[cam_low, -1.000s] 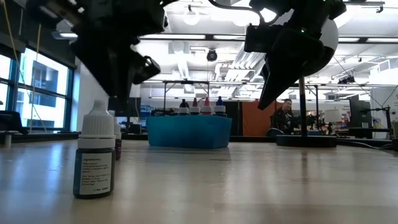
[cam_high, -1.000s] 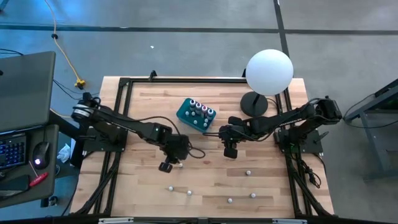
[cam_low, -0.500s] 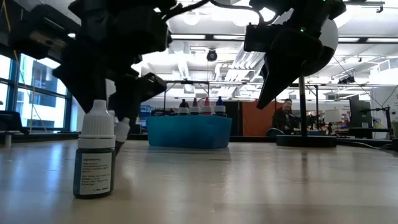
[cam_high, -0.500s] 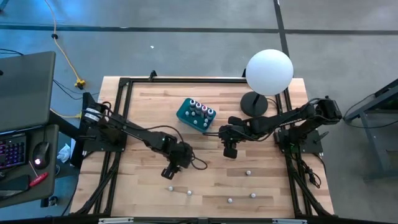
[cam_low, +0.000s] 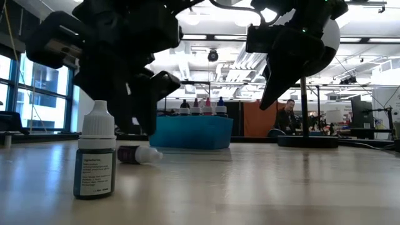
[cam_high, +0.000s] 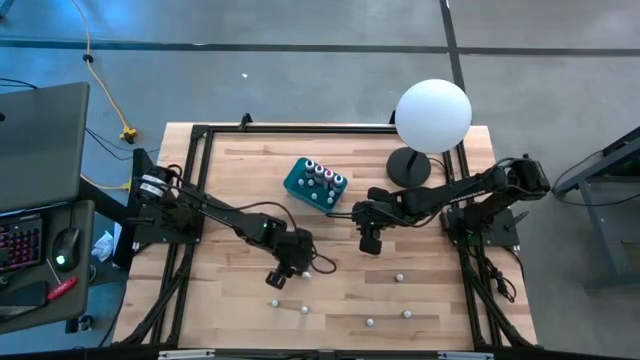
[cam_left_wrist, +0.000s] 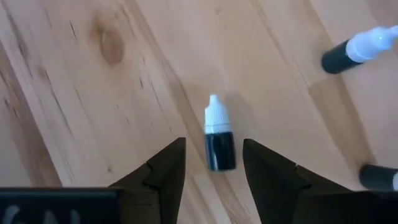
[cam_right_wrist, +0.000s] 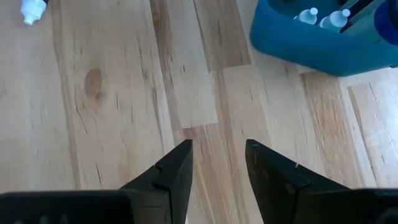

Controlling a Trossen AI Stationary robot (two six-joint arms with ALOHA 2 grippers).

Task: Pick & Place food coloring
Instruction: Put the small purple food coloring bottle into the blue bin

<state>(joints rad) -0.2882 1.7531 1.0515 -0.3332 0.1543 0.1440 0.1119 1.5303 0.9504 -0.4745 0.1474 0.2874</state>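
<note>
Two arms: we see both over the table point(cam_high: 230, 160), the left reaching toward the front middle, the right hanging near the centre.
High view, left gripper point(cam_high: 277, 279): low over the wood, close to loose bottles at the front.
High view, right gripper point(cam_high: 370, 243): beside the teal box point(cam_high: 300, 180), holding nothing.
High view, bottles: we count a row standing in the box, and several white-capped ones point(cam_high: 399, 277) scattered well apart along the front; a lamp point(cam_high: 432, 115) stands at the back right.
Low view, bottles: one dark bottle point(cam_low: 95, 159) stands upright nearest us; another point(cam_low: 139, 154) lies on its side behind it, under the left arm. More caps poke above the box point(cam_low: 190, 132). A person sits far back in the room.
Left wrist view: fingers point(cam_left_wrist: 165, 168) spread apart, empty; a dark bottle point(cam_left_wrist: 218, 139) lies flat on the wood between and just ahead of the tips, cap pointing away. We cannot tell whether they touch it. Two more bottles stand farther off.
Right wrist view: fingers point(cam_right_wrist: 177, 168) parted over bare wood, the box point(cam_right_wrist: 311, 43) ahead with bottles inside.
</note>
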